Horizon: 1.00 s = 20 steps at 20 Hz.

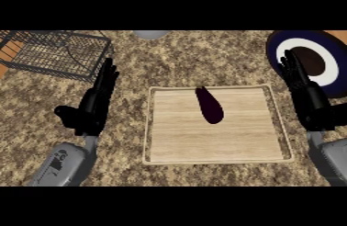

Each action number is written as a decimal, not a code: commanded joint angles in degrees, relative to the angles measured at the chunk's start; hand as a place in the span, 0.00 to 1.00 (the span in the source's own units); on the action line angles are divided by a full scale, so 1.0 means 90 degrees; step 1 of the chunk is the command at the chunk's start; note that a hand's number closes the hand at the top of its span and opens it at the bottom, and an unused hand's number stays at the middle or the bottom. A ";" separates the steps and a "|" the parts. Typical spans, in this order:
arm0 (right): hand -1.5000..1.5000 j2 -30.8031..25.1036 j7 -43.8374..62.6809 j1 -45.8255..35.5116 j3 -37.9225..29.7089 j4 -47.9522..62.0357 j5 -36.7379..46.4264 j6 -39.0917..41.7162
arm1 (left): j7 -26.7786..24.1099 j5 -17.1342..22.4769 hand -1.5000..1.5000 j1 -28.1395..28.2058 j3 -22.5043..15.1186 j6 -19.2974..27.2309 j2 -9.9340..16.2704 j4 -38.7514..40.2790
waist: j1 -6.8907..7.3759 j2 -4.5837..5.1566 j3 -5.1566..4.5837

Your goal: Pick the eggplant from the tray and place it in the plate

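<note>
We see one eggplant [209, 105] lying in the upper middle of one wooden tray [169, 147] at the frame's centre, on the speckled worktop [203, 55]. One plate [328, 59], blue and white, sits at the upper right. One wire basket [54, 53] stands at the upper left. Our left hand [92, 108] and right hand [308, 94] flank the tray, fingers straight, holding nothing.
</note>
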 commanded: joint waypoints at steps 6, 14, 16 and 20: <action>0.00 0.1930 0.1247 -0.1146 -0.0529 -0.0083 -0.1941 -0.0220 | -0.0212 -0.1139 0.50 0.0871 0.0119 -0.0141 0.1847 0.0463 | 0.0707 0.0005 -0.0148; 0.00 0.2742 0.0112 -0.0773 0.0428 -0.0264 0.1039 -0.3709 | -0.0385 -0.1005 0.50 0.1862 0.0400 -0.0166 0.2037 0.0063 | 0.0140 -0.0057 -0.0171; 0.00 0.2449 0.0790 -0.0917 0.0546 -0.0891 0.1273 -0.3811 | -0.0595 -0.0961 0.50 0.2432 0.0581 -0.0277 0.2163 -0.0250 | 0.0122 -0.0059 -0.0174; 0.00 0.1605 0.2154 -0.0610 0.1121 -0.1857 0.1496 -0.3211 | -0.0415 -0.1165 0.50 0.2248 0.0581 -0.0208 0.1926 -0.0187 | 0.0058 -0.0064 -0.0176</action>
